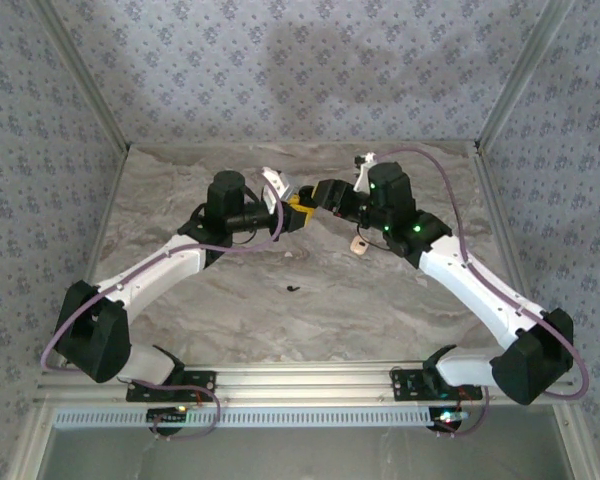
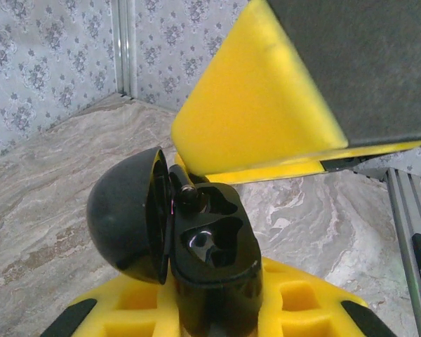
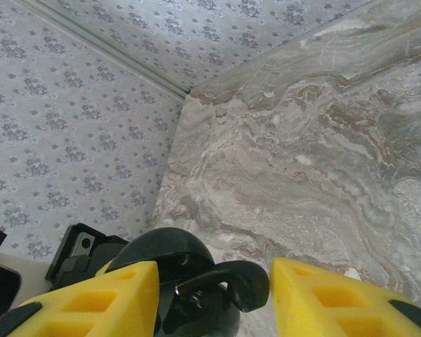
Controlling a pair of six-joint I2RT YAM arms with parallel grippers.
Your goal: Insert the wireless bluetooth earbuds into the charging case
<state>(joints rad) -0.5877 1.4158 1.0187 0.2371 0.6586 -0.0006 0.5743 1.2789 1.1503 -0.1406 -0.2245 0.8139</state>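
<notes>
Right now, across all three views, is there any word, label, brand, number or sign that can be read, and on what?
No text can be read.
The charging case: plain glossy black, no brand or marking visible.
The small tan piece on the table: too small to tell if it bears print.
The circuit board at the near edge: too small to read.

Charging case (image 2: 210, 260), base cut off at the lower edge of the left wrist view, well contents too dark to tell; yellow pad (image 2: 259, 105) above it blurred and cropped at the top; dark speck (image 1: 294, 290) on the worktop (image 1: 230, 300) too small to identify.
</notes>
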